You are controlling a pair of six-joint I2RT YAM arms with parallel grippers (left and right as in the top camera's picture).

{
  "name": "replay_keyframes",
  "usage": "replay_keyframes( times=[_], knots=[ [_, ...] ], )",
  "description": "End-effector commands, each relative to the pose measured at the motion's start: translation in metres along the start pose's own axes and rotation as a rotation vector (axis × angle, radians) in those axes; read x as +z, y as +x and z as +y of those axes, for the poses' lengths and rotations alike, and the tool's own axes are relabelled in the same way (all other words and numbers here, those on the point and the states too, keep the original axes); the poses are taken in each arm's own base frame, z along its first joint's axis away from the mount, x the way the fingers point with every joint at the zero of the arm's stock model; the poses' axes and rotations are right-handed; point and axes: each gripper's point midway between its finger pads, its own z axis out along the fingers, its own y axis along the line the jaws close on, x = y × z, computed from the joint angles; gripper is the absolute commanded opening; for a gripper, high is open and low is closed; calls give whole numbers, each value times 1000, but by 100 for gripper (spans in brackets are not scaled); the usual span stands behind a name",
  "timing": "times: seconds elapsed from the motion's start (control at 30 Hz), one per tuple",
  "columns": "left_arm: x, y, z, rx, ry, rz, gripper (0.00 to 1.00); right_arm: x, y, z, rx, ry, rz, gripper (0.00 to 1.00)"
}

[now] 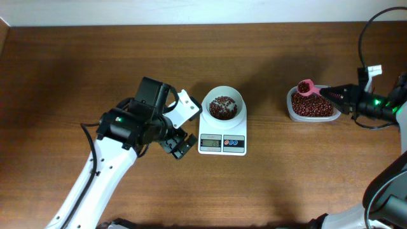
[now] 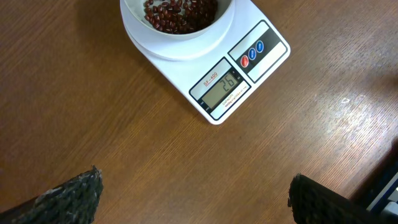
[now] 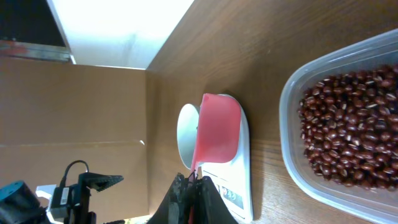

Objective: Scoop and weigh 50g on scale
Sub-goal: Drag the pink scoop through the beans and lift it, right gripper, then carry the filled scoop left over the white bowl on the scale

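Beans in bowl on scale, in tub; left jaws wide, empty — right jaws tight on scoop

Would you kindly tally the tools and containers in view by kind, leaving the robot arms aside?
Scales: 1, the white scale
Containers: 2, the white bowl and the clear tub
Scoops: 1, the pink scoop
Total: 4

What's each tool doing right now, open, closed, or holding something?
Left tool: open, holding nothing.
Right tool: closed on the handle of the pink scoop.
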Motion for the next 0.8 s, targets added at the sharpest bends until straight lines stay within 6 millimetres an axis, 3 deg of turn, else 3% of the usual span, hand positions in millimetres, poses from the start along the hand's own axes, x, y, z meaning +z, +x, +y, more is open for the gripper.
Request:
replay_keyframes(
  times=[0.0, 0.77],
  knots=[
    [-4, -1, -4, -4, 8, -19, 99, 10, 6, 9, 5, -57, 28, 4],
    [-4, -1, -4, -4, 8, -19, 99, 111, 58, 68, -146, -124, 285, 4]
  ],
)
